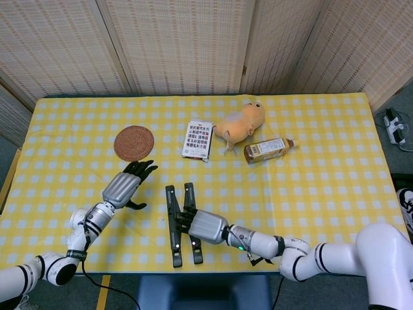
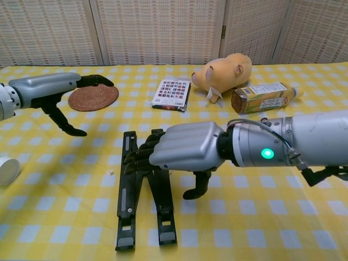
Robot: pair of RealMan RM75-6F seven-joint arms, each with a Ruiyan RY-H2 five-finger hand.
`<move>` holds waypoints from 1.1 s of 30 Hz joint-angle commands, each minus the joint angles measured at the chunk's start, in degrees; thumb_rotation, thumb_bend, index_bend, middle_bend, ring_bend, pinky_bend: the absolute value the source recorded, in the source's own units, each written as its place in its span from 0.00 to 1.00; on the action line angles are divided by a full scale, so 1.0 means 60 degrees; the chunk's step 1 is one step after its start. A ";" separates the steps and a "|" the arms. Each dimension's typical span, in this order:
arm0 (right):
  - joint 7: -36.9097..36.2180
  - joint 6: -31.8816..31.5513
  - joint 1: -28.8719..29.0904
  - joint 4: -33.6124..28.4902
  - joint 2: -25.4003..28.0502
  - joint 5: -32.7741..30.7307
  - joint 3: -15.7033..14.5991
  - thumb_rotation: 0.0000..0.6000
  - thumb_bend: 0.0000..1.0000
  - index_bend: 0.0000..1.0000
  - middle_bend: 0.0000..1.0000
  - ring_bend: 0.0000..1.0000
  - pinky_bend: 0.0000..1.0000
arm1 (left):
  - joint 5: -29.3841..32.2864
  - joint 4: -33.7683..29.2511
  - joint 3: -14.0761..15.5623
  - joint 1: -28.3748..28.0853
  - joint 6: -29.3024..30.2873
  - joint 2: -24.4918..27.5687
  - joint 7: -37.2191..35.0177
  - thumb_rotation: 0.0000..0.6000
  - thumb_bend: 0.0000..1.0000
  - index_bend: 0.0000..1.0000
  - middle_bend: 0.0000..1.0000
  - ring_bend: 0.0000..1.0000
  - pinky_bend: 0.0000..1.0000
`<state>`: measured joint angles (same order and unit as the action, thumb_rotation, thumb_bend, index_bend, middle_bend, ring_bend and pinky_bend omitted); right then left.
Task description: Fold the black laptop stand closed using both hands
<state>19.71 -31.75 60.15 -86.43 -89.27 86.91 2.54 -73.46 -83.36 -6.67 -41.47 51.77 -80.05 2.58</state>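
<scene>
The black laptop stand [image 1: 174, 248] [image 2: 126, 206] lies flat near the table's front edge, its two bars side by side and joined by a cross link. My right hand [image 1: 205, 226] [image 2: 187, 145] lies across its upper half, fingers [image 2: 142, 157] bent down over both bars and thumb hanging apart on the right. Whether it grips the bars is hidden. My left hand [image 1: 124, 186] [image 2: 51, 89] hovers well to the left of the stand, fingers spread, holding nothing.
A woven coaster [image 1: 134, 143] [image 2: 93, 97] lies just beyond the left hand. At the back sit a patterned booklet [image 1: 198, 139] [image 2: 172, 93], a plush toy [image 1: 240, 123] [image 2: 225, 70] and a lying bottle [image 1: 268, 149] [image 2: 261, 97]. A paper cup [image 2: 6, 169] lies front left.
</scene>
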 commanded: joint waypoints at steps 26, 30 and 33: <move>0.0306 0.0608 0.1124 0.1198 -0.1025 0.0221 -0.0189 1.00 0.33 0.00 0.00 0.00 0.00 | -0.0182 0.0466 0.0009 0.0242 0.0040 0.0062 -0.0878 1.00 0.21 0.00 0.00 0.00 0.00; 0.0239 0.0676 0.1244 0.1324 -0.1155 0.0204 -0.0163 1.00 0.33 0.00 0.02 0.00 0.00 | -0.0180 0.0447 0.0015 0.0270 0.0058 0.0087 -0.0862 1.00 0.21 0.00 0.00 0.00 0.00; 0.0083 0.0565 0.1278 0.1421 -0.1244 0.0267 -0.0147 1.00 0.33 0.00 0.07 0.00 0.00 | -0.0180 0.0447 0.0014 0.0293 0.0072 0.0092 -0.0881 1.00 0.21 0.00 0.00 0.00 0.00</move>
<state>20.45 -28.14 67.74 -78.11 -96.56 88.37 1.62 -74.55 -80.67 -6.57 -39.71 52.20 -79.50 -2.71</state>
